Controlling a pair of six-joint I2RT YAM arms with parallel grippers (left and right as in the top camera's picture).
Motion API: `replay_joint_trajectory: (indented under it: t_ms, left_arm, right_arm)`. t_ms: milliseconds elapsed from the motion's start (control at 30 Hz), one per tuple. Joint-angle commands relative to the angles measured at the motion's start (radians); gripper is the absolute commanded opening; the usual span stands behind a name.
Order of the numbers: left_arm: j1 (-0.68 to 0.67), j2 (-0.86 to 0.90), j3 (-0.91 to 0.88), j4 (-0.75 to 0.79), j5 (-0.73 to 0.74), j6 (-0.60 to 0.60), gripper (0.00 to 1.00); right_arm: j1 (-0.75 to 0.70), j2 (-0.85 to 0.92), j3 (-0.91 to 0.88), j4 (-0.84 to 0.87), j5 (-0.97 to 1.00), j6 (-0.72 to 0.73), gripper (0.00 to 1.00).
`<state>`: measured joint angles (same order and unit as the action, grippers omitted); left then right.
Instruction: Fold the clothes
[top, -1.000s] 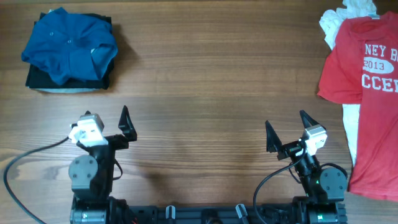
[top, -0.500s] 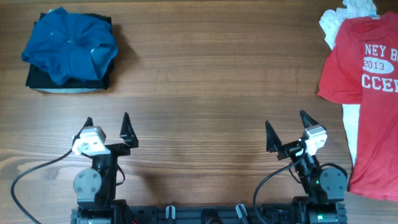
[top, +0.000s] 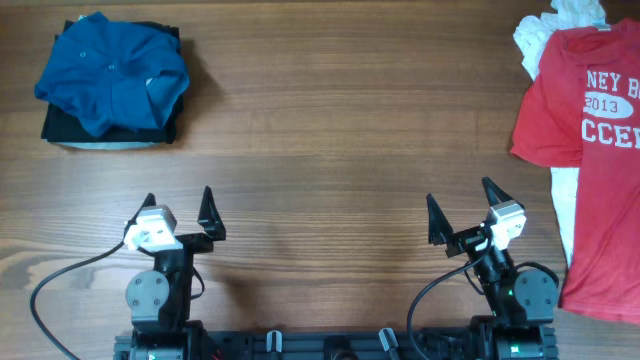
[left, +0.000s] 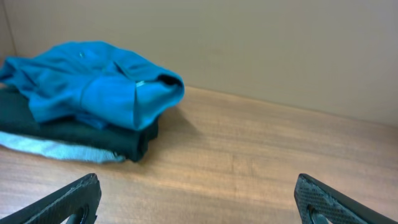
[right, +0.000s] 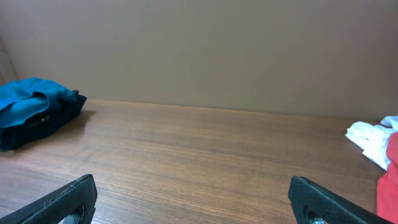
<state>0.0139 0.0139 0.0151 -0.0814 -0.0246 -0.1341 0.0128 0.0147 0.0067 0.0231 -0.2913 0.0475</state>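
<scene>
Blue shirt (top: 112, 72) bunched on dark stack (top: 60, 126) far-left, red tee (top: 590, 150) spread at right edge, bare table (top: 340, 120) between; left gripper (top: 177, 197) and right gripper (top: 459, 192) wide, empty.

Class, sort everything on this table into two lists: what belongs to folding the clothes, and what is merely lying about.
Belongs to the job:
blue shirt
black piece under it
red T-shirt
white garment
left hand, open
right hand, open

Merely there:
black cable
wooden table
</scene>
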Motion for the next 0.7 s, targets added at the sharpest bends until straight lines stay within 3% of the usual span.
replay_joint_trajectory:
  t_ms: [0,667]
  left_arm:
    - [0.006,-0.011,-0.009,0.007,0.024,-0.009,1.00]
    - [0.032,-0.011,-0.009,0.007,0.057,-0.009,1.00]
  right_arm:
    - [0.006,-0.010,-0.002,0.002,-0.001,0.005,0.99]
    - [0.006,-0.010,-0.002,0.002,-0.001,0.005,0.99]
